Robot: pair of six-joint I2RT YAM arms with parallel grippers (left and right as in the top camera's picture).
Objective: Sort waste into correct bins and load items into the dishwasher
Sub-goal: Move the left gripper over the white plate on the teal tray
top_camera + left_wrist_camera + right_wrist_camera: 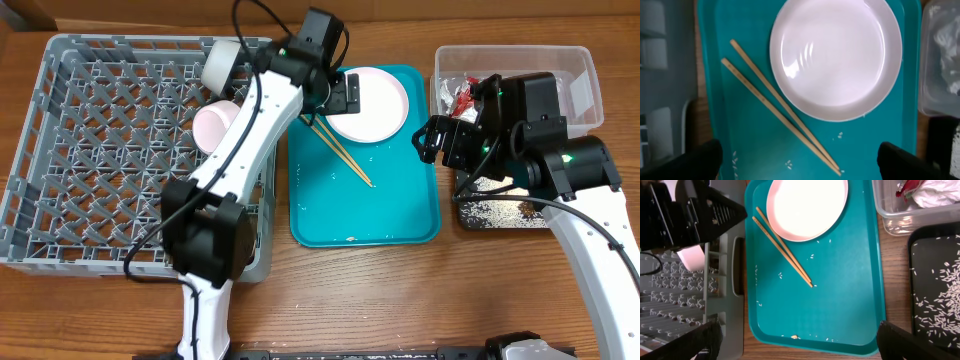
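We see a round, pale pink plate (pixel 835 55) lying flat at the far end of the teal tray (pixel 840 305). Two thin wooden chopsticks (pixel 780 107) lie on the tray right by its rim. The left gripper (pixel 800 162) and right gripper (pixel 800 340) both gape wide, holding nothing. From overhead, the left arm hides part of the plate.

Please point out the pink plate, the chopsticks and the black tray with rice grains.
pink plate (pixel 835 55), left wrist view, centre of its surface.
chopsticks (pixel 765 101), left wrist view, middle of the lower stick.
black tray (pixel 925 250), right wrist view, bare floor near its left wall.
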